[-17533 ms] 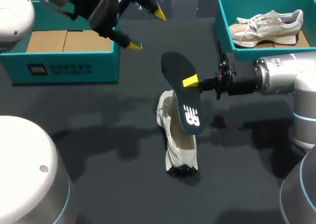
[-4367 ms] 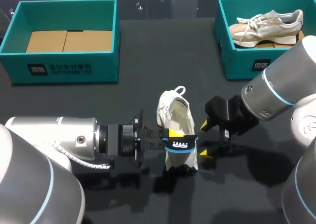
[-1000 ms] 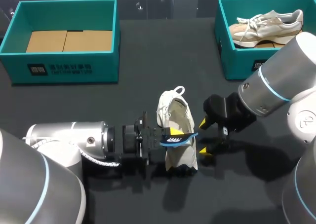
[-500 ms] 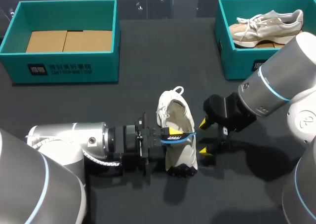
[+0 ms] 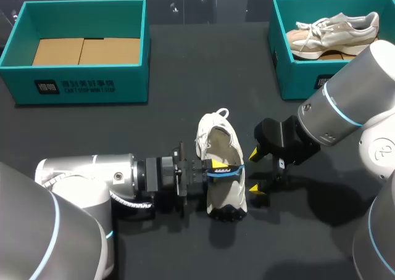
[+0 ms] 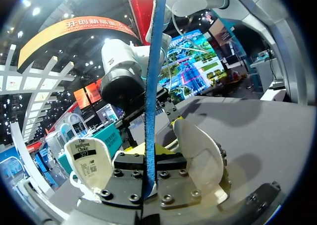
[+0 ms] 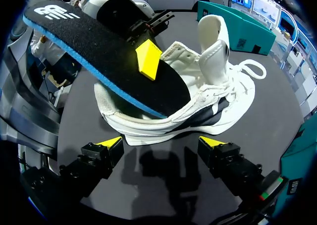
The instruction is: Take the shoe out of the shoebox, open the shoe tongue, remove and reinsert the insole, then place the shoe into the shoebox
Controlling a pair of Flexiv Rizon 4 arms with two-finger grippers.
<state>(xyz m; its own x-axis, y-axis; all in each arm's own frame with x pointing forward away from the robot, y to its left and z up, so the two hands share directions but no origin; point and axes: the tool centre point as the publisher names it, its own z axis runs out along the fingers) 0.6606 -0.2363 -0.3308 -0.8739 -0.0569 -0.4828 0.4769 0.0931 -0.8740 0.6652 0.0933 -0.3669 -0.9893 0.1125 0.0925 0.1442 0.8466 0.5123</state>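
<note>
Since the earliest frame the insole point(image 7: 106, 56) has passed from your right hand to your left, and over the last second its free end has tipped lower toward the shoe's opening. Your left hand point(image 5: 217, 166) is clamped on the insole from both faces; one yellow finger point(image 7: 147, 59) lies on its upper side. The insole is black on top with a white logo at its raised end and has a bright blue edge. It sits slanted, its lower end inside the shoe point(image 5: 217, 141) and its logo end lifted over the heel. The shoe stands on its sole in the middle of the tabletop point(image 5: 185, 76), heel toward you, just beside your left hand on one flank and near your right hand point(image 5: 256, 171) on the other. It is off-white with a dark panel along the side, a black treaded sole and white laces trailing in a loop at the far end. Its tongue point(image 7: 214, 41) is pulled upright, clear of the opening. Your right hand is spread wide, both yellow tips low over the tabletop and apart from the shoe, gripping nothing. At the far left stands a teal shoebox point(image 5: 80, 89) showing a cardboard floor. At the far right a second teal shoebox point(image 5: 296, 76) holds another sneaker point(image 5: 336, 33) lying on its side.
</note>
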